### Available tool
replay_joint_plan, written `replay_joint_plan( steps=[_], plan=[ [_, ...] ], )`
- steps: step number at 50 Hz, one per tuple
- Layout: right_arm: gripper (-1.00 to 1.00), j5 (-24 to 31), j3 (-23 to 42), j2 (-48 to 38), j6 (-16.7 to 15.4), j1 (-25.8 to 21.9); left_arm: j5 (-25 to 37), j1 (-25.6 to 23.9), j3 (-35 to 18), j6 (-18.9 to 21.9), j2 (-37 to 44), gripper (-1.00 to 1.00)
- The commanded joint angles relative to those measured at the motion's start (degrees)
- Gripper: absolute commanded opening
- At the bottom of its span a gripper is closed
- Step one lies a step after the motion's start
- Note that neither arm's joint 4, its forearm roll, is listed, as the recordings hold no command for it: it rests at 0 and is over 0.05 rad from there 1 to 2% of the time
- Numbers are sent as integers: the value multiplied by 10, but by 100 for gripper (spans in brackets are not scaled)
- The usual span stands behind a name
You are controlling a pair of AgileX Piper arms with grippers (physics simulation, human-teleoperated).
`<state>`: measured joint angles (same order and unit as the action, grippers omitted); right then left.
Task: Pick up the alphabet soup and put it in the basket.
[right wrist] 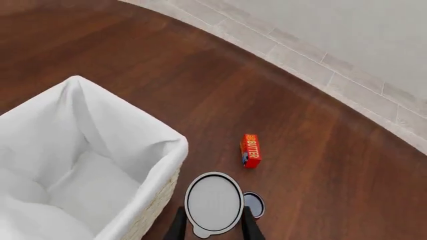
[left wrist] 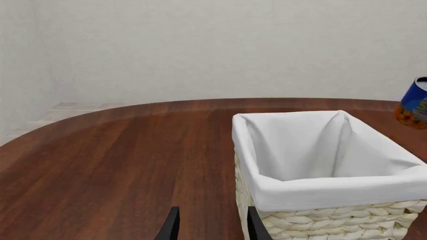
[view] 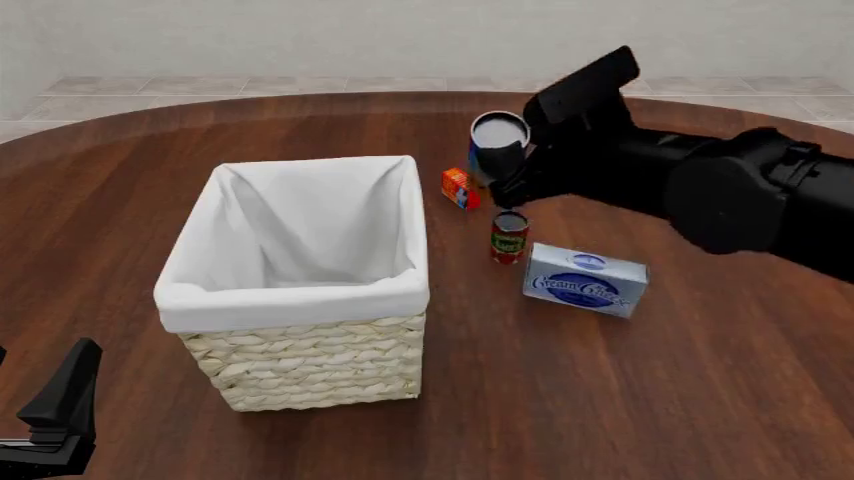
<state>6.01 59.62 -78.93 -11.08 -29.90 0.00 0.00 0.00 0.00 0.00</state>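
Observation:
The alphabet soup [view: 497,147], a blue-labelled can with a silvery top, hangs above the table to the right of the basket [view: 294,296]. My right gripper [view: 509,172] is shut on it. In the right wrist view the can's top [right wrist: 213,202] sits between the two fingers [right wrist: 249,226], with the basket's white-lined rim [right wrist: 137,126] beside it. The left wrist view shows the basket [left wrist: 320,192] close by and the can [left wrist: 415,103] at the frame's edge. My left gripper [left wrist: 212,227] is open and holds nothing, low at the table's near left [view: 54,410].
A small orange butter box [view: 458,187] lies just right of the basket. A red can [view: 509,238] stands under the lifted soup, and a blue-and-white cream cheese box [view: 585,281] sits nearer. The table's round edge curves behind them.

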Motion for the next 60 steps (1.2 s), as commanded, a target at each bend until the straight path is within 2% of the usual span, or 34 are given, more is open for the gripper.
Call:
replay_joint_plan(
  steps=[1, 6, 35, 60],
  plan=[
    [-100, 43, 49, 17, -4, -12, 0, 0, 0, 0, 0, 100],
    [-100, 51, 58, 17, -15, -17, 0, 0, 0, 0, 0, 100],
    [-100, 48, 70, -14, -5, -133, 0, 0, 0, 0, 0, 100],
    [-100, 80, 154, -87, 3, -178, 0, 0, 0, 0, 0, 100]
  ],
)
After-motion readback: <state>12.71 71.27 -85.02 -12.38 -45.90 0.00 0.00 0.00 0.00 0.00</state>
